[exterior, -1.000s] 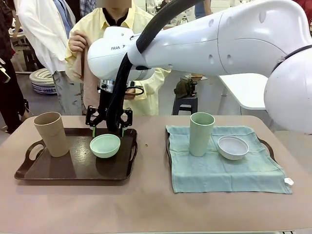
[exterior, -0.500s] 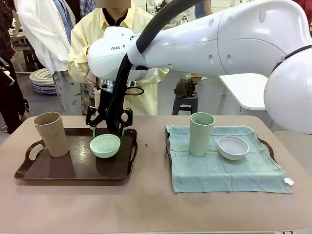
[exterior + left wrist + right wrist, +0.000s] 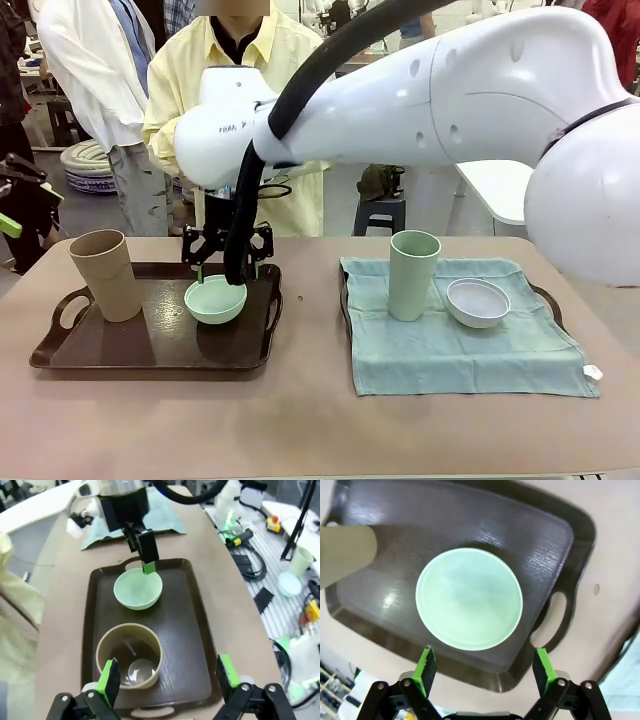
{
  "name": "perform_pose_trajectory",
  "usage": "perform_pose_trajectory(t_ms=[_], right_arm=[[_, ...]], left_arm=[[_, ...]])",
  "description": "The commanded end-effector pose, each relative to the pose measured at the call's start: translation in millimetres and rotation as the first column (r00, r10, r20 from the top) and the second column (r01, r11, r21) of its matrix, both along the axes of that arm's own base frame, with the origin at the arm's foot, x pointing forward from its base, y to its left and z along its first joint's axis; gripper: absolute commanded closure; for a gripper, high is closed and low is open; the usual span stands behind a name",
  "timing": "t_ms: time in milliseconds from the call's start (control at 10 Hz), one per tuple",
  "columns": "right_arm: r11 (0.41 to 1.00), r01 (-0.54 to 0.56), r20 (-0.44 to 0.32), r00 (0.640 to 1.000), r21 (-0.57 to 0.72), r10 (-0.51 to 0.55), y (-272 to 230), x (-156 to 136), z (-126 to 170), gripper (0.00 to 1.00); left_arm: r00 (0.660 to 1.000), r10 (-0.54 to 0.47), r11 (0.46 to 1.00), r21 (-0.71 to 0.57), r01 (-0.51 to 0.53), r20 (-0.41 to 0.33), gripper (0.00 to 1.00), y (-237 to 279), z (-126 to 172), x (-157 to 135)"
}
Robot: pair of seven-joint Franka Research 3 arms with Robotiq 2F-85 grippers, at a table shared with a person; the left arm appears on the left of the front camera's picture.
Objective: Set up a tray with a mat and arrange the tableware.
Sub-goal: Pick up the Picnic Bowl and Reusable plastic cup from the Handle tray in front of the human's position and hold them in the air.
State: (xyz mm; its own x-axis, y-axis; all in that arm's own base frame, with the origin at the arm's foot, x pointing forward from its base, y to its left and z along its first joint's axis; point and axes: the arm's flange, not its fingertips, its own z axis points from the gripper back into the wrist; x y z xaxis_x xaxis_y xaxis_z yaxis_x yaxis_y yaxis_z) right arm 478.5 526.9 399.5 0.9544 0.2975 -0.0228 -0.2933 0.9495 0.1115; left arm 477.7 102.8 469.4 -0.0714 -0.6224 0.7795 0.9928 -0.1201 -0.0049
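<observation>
While the right gripper hangs spread over the mint green bowl, the spread left gripper faces the tan tumbler.

Bright light, probably overhead; glare on tray.

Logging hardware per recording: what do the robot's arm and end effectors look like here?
The right arm is glossy white with rounded links and dark lettering near the wrist. A thick black hose runs along it. The right end effector and left end effector are black two-finger units with bright green pads.
</observation>
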Motion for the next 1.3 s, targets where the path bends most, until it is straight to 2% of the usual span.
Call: perform_pose_trajectory(t_ms=[0, 700, 1200], right_arm=[[0.999, 0.035, 0.054, 0.998, -0.035, -0.033, 9.4, 1.8, -8.3, 0.00], [0.997, 0.066, 0.089, 0.994, -0.047, -0.062, 4.4, 5.2, -26.9, 0.00], [0.987, 0.151, 0.101, 0.984, -0.054, -0.145, -14.3, 4.6, -31.6, 0.00]], left_arm=[[0.998, 0.042, 0.999, -0.010, -0.042, -0.038, 0.00, -4.6, -9.2, 4.8], [0.998, -0.007, 0.998, -0.060, 0.004, -0.063, 0.00, 19.1, -57.8, 22.9], [0.997, 0.067, 0.996, -0.051, -0.069, -0.040, 0.00, 14.0, -83.6, 38.2]])
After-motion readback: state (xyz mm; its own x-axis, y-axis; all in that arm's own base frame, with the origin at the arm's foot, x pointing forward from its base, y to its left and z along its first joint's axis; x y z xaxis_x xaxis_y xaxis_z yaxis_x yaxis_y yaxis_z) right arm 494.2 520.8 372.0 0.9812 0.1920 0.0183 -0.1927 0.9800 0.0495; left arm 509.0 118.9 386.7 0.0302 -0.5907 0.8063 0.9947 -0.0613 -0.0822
